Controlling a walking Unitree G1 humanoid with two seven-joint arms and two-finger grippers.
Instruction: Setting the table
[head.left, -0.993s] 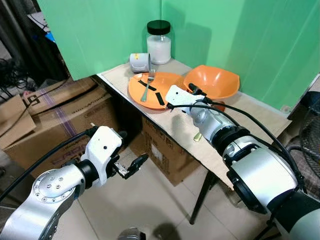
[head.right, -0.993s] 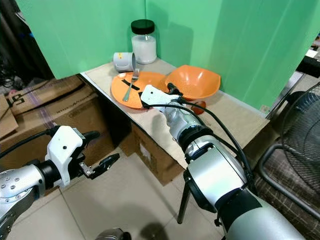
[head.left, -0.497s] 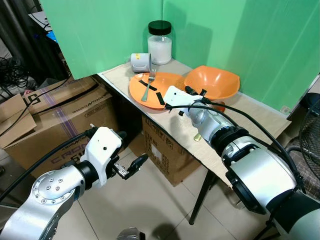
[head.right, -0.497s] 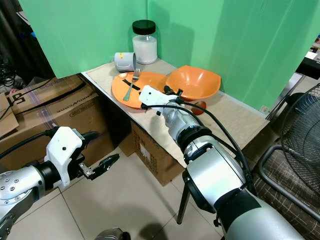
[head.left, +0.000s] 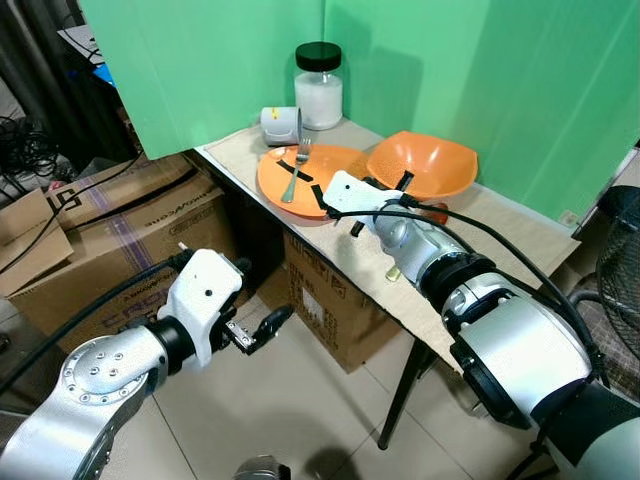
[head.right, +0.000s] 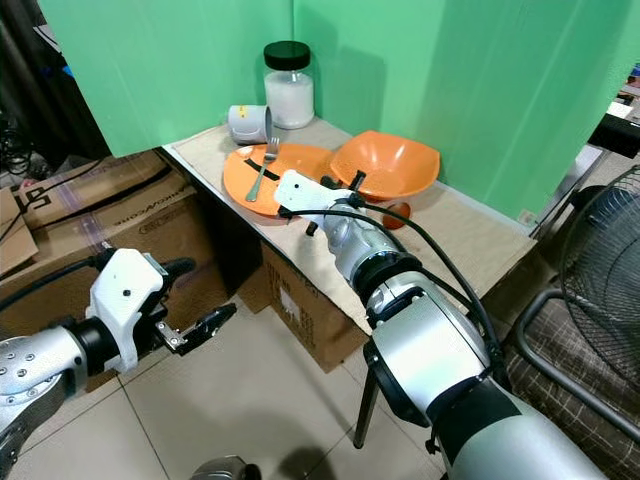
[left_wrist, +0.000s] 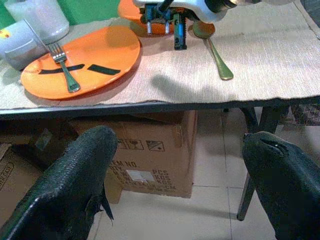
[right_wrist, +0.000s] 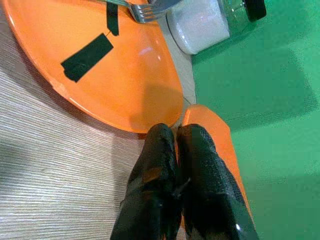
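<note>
Hanging above desk height, off the desk's near edge, the left gripper (head.left: 258, 330) idles with its 2 fingers spread, much as it did a second ago. On the desk (head.left: 500, 235), a cup (head.left: 281, 124) lies on its side next to the jar (head.left: 318, 85); the plate (head.left: 300, 180) carries the fork (head.left: 293, 172). The right gripper (right_wrist: 182, 165), fingers pressed together and empty, sits just beside the plate's rim where it meets the bowl (head.left: 425, 165), having edged slightly toward the plate over the last second. A spoon (left_wrist: 214, 50) lies on the mat under that arm. The advance suggests the plate or bowl will be handled next; nothing is grasped yet.
</note>
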